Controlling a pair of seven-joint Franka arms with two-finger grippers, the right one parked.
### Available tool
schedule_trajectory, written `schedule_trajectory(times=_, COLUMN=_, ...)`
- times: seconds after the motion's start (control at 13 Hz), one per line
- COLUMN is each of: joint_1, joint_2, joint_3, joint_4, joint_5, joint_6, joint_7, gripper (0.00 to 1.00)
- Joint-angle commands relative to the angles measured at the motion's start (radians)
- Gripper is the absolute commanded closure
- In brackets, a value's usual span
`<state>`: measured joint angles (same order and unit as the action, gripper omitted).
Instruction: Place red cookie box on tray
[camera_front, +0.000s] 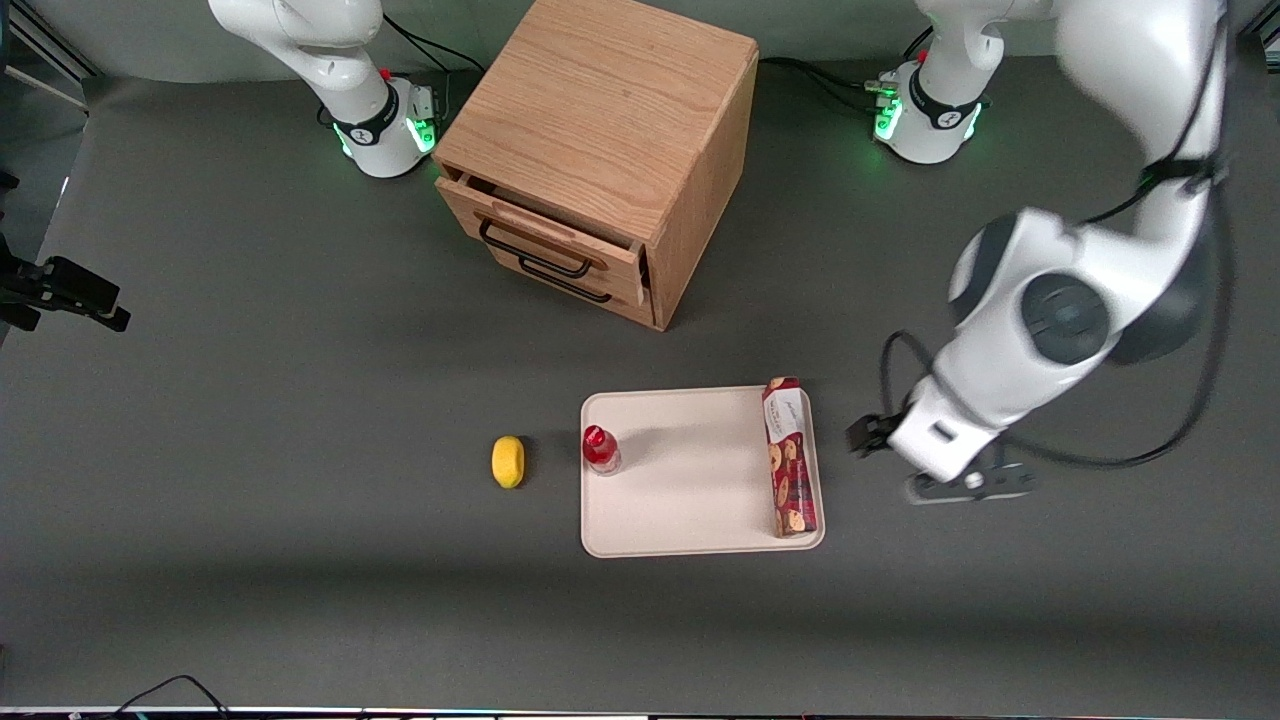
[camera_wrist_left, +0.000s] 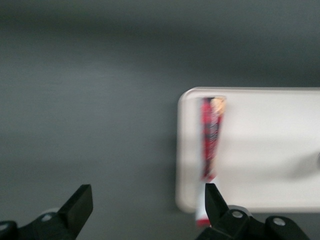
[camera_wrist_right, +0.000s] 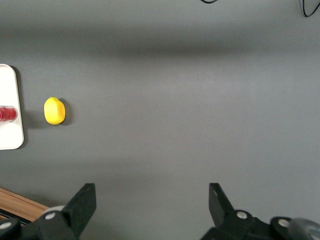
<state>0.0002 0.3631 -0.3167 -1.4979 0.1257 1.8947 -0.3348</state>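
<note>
A small red-capped bottle (camera_front: 600, 449) is standing on the tray (camera_front: 690, 480) at the edge toward the parked arm's end, and a yellow lemon-like object (camera_front: 508, 461) is lying on the worktop (camera_front: 250, 450) just beside that edge, apart from the tray. A wooden drawer cabinet (camera_front: 600, 150) is sitting farther from the front camera than the tray, with its top drawer (camera_front: 540, 235) standing slightly open. Nothing is lying between the tray and the claw. The worktop is showing a flat dark-grey surface, and black cables (camera_front: 820, 80) are running near the arm bases. The red cookie box (camera_front: 789, 457) is lying flat in the tray along the short edge toward the working arm's end, with one end resting at the rim. The claw (camera_wrist_left: 147, 202) is hovering over bare worktop beside that edge of the tray, with its fingers (camera_wrist_left: 80, 202) spread wide, holding nothing and touching nothing.
</note>
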Motion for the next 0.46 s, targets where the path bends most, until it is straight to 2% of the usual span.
schedule_trajectory(times=0.0, joint_1=0.096, joint_2=-0.162, joint_3=0.002, joint_4=-0.068, joint_5=-0.032, joint_6=-0.135, joint_7=0.207, gripper=0.0)
schedule_trajectory(times=0.15, joint_1=0.153, joint_2=-0.24, joint_3=0.007, joint_4=-0.074, joint_5=-0.047, joint_6=-0.238, joint_7=0.22, gripper=0.0)
schedule_trajectory(times=0.38, joint_1=0.198, joint_2=-0.357, joint_3=0.068, joint_4=-0.151, joint_5=-0.13, joint_6=-0.275, joint_7=0.299, gripper=0.0)
